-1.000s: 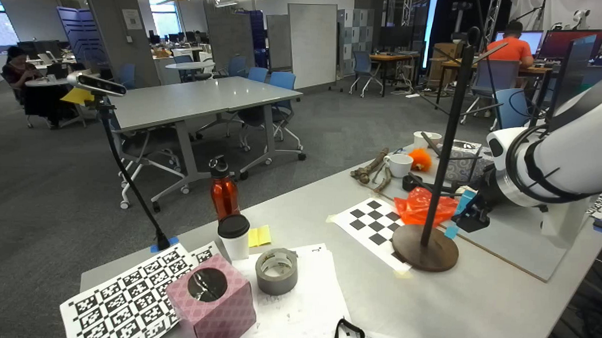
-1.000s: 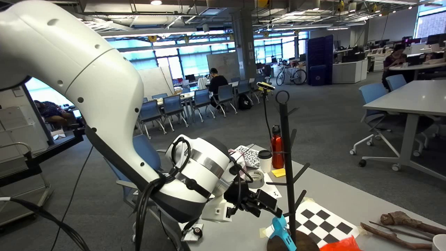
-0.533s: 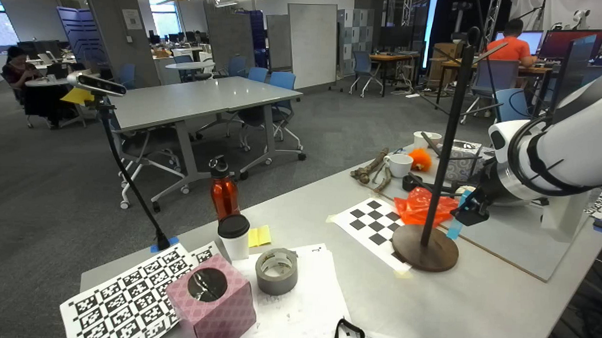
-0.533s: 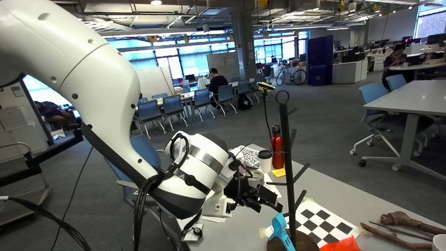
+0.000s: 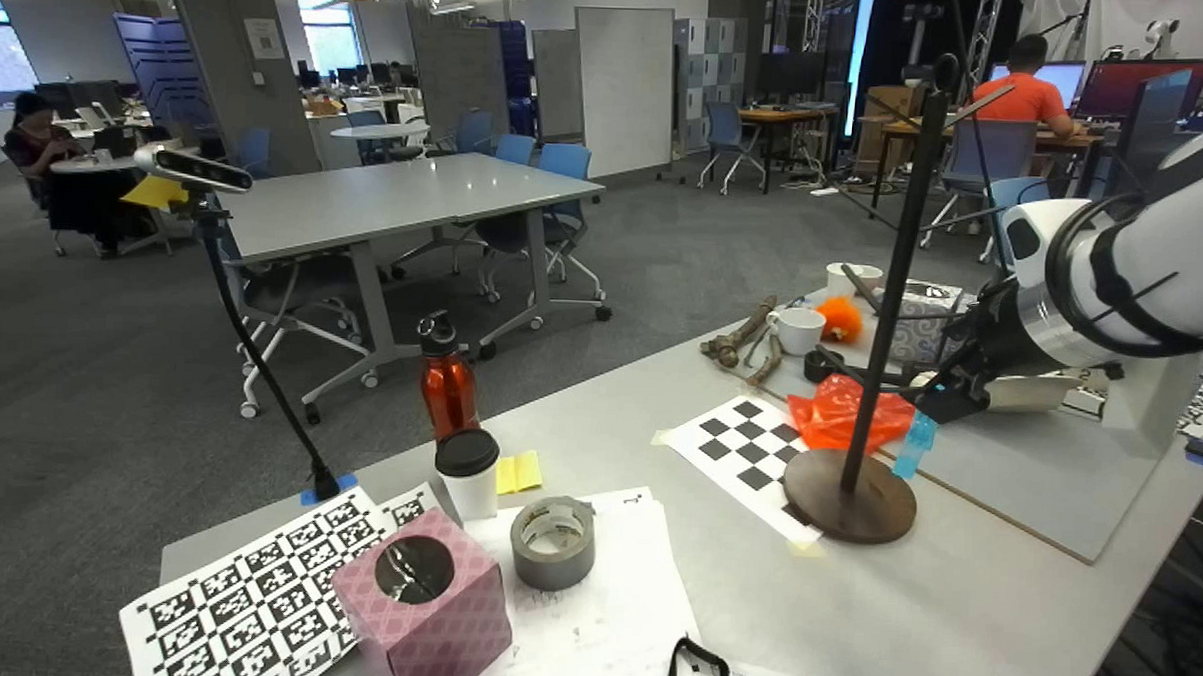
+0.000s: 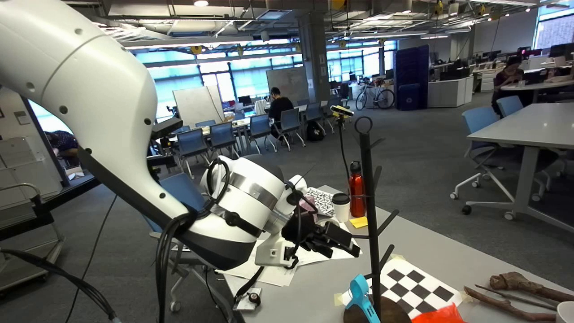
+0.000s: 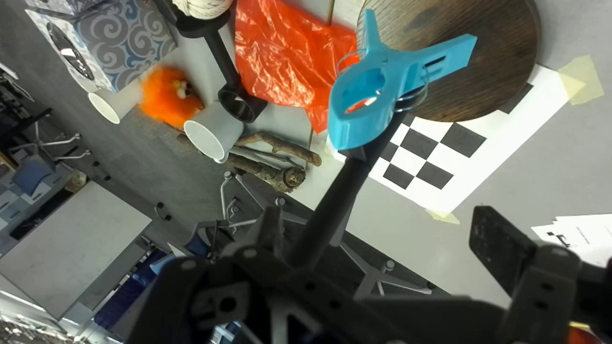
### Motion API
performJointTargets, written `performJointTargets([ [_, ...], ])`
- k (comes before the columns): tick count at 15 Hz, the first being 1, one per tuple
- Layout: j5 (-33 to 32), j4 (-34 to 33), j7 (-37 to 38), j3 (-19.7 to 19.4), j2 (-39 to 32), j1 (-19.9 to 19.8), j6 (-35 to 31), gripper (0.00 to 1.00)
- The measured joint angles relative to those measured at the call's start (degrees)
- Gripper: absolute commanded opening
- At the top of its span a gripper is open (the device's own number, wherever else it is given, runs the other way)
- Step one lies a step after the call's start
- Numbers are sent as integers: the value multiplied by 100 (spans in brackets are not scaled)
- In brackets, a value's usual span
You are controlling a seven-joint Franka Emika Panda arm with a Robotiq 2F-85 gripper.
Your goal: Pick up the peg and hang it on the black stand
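Note:
The light-blue peg hangs low beside the pole of the black stand, above its round base. Its round loop is up and its legs point down. In the wrist view the peg shows whole, legs over the dark base. It seems to hang from a low branch, but how the loop sits there I cannot make out clearly. My gripper stands above and apart from the peg, jaws wide. In the wrist view the gripper has nothing held between its fingers; the pole runs near the left one.
Several thin branches stick out from the pole. Red plastic lies behind the base, beside a checkerboard sheet. Sticks, a white mug and an orange fluffy toy sit farther back. A tape roll lies on papers.
The gripper has drawn up and back from the peg's top, staying open. The peg has turned and dropped slightly and now hangs by the stand without it.

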State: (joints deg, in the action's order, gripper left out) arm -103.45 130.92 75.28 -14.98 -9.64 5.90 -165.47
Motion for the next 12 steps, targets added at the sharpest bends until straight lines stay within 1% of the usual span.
performJointTargets([
  [8, 15, 770, 0, 113, 677, 50, 0, 100],
  [12, 47, 1107, -1, 140, 1128, 54, 5, 100],
])
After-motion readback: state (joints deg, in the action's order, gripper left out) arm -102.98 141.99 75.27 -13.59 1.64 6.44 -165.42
